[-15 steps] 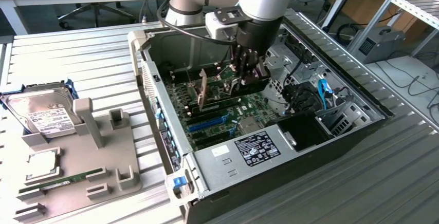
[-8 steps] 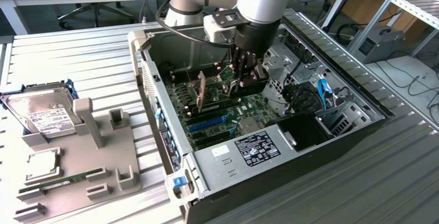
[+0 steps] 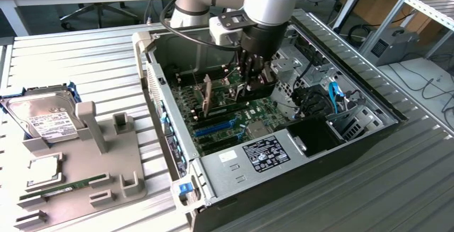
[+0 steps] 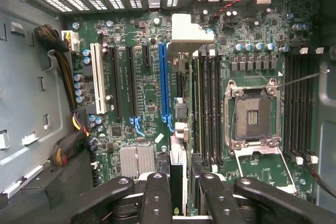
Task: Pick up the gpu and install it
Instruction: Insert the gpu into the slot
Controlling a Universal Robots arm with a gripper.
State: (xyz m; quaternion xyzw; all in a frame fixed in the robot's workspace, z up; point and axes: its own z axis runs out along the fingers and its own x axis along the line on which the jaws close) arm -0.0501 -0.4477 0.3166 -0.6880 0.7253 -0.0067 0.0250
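The gpu (image 4: 178, 163) stands on edge between my fingers (image 4: 157, 192), and its silver bracket (image 4: 185, 29) points at the vented rear wall. My gripper (image 4: 186, 198) is shut on it, low inside the open PC case (image 3: 167, 109). The card hangs just beside the long blue slot (image 4: 163, 82) on the motherboard (image 4: 147, 93). I cannot tell whether its lower edge sits in a slot. In the exterior view the gripper (image 3: 252, 89) reaches down over the board, with the upright gpu (image 3: 208, 96) towards that view's left.
RAM slots (image 4: 207, 103) and the bare CPU socket (image 4: 254, 114) lie close beside the card. A cable bundle (image 4: 68, 77) runs along the case wall. Outside the case, a grey tray (image 3: 106, 163) holds a hard drive (image 3: 42, 117), a CPU (image 3: 44, 169) and a RAM stick (image 3: 64, 187).
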